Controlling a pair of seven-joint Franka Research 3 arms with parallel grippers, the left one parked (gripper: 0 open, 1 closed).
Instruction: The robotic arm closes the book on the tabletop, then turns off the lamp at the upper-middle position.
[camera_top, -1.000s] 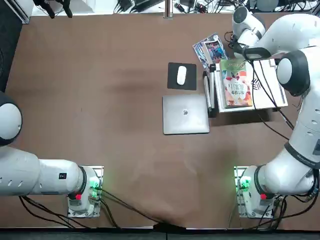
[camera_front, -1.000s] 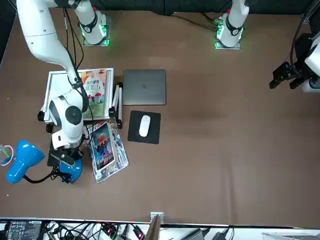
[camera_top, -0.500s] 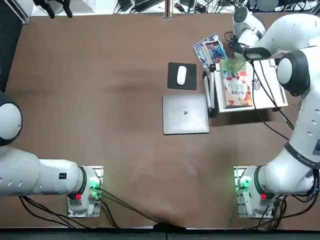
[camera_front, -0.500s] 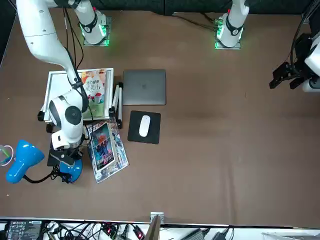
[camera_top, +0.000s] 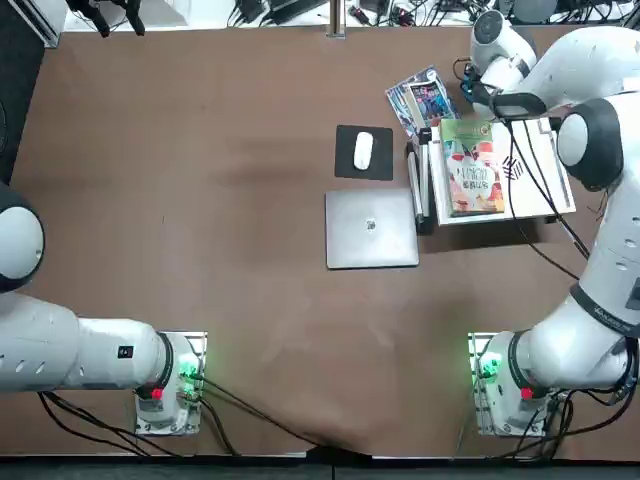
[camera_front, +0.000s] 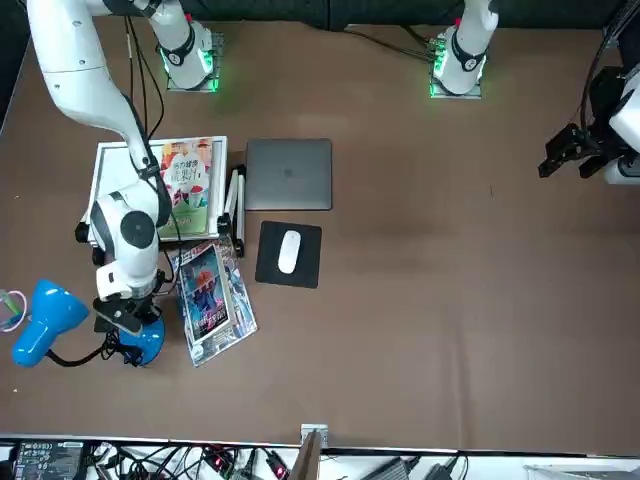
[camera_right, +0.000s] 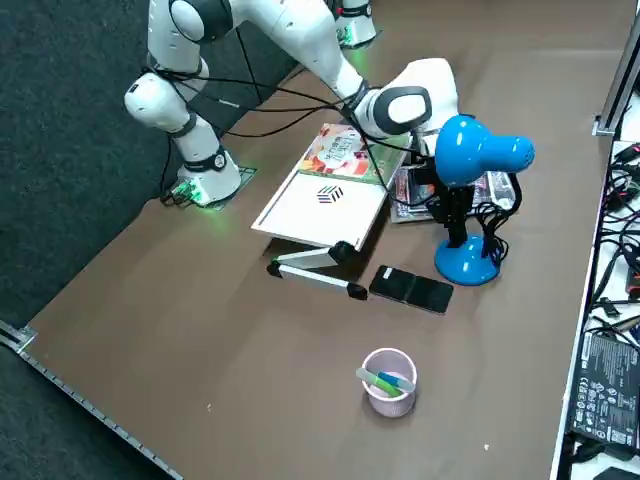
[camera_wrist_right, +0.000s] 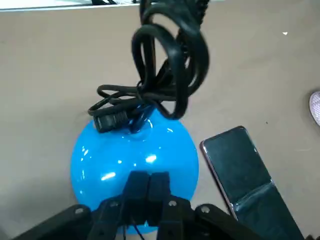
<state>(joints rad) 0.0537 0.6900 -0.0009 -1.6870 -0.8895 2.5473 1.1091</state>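
Over the lamp's base: the right hand (camera_wrist_right: 148, 176), pointing down at the blue dome of the lamp (camera_wrist_right: 135, 155); whether it touches the dome is hard to tell.
Hand state: clenched, its two fingers together, seemingly with nothing between them.
Lamp: standing on the brown surface (camera_top: 250, 200), blue head (camera_right: 475, 150) raised and turned sideways; a black cord (camera_wrist_right: 172, 55) is looped by the base.
Book: the book (camera_top: 472, 170) is closed, picture cover up, on a white panel (camera_top: 535, 180) under the robotic arm's (camera_top: 590, 70) hanging cables.
Magazines: glossy magazines (camera_front: 210, 300) between the panel and the lamp's side of the surface.
Phone: dark phone (camera_wrist_right: 252, 185) flat near the base.
Cup: pink-rimmed cup (camera_right: 390, 383) holding pens, apart from the phone.
Laptop: grey laptop (camera_top: 371, 229), closed, near a white mouse (camera_top: 363, 151) on a black pad (camera_top: 382, 165).
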